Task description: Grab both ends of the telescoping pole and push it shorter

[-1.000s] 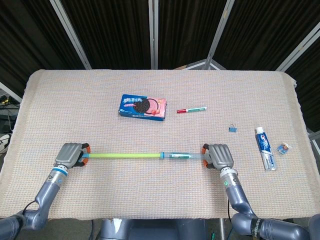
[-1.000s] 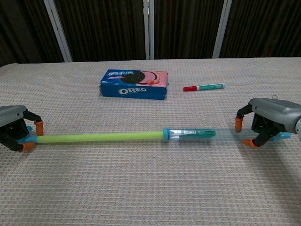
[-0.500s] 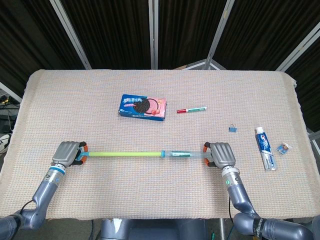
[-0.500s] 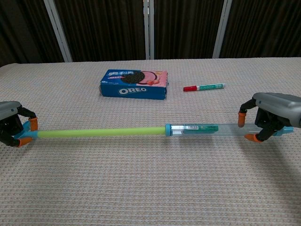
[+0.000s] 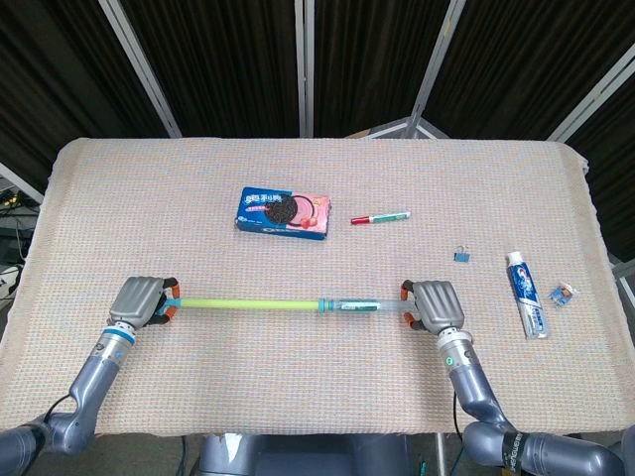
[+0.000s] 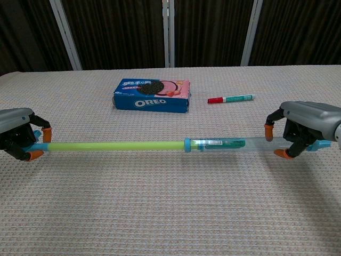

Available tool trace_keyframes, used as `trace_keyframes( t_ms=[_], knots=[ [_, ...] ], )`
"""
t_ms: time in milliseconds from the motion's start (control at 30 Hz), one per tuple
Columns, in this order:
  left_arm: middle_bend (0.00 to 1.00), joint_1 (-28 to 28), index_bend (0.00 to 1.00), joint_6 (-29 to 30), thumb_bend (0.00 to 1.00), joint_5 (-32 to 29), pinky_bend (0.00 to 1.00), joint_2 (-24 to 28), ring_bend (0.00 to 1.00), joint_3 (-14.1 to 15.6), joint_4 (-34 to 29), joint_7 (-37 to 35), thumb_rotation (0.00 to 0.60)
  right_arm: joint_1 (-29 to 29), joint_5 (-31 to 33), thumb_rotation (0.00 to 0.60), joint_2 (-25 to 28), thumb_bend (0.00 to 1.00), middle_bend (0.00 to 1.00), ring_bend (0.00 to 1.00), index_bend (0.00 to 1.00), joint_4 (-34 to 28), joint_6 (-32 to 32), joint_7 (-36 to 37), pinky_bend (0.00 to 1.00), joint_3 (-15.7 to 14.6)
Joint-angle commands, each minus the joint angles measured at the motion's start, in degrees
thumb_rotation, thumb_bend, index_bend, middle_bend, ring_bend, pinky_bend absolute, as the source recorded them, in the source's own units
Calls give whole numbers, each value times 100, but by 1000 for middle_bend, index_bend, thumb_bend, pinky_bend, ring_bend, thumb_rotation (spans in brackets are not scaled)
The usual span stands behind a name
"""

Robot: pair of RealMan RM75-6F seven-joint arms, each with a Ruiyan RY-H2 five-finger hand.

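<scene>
While both hands are gripping the pole's ends, the pole is getting shorter vs. a sec ago: the left hand is sitting further in toward the middle of the table now, and the right hand has shifted only slightly. The left hand is holding the blue cap at the green end, fingers curled round it; the right hand is pinching the clear tube's end between orange fingertips. In the chest view the pole is running level, w/ the green rod sliding into the clear sleeve. So the push is working, but most of the green rod is still showing, i.e. plenty of travel left, prob. early-to-mid task. The cookie box and red marker are lying well behind it.
</scene>
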Motion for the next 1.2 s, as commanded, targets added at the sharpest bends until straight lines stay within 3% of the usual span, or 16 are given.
trace_keyframes(
  t_ms=[33, 600, 1200],
  knots=[
    [937, -91, 765, 9, 494, -89, 1000, -50, 872, -68, -155, 167, 600, 46, 51, 600, -45, 457, 1000, 1000, 663, -28, 28, -85, 1000, 31],
    [937, -551, 765, -48, 493, -728, 1000, -404, 871, -271, -606, 1008, 600, 271, 261, 600, -274, 460, 1000, 1000, 665, -110, 85, -422, 1000, 107],
    [937, -939, 767, -12, 494, -1077, 1000, -791, 872, -301, -663, 1469, 600, 423, 335, 600, -467, 462, 1000, 1000, 669, 4, 60, -511, 1000, 106]
  ],
)
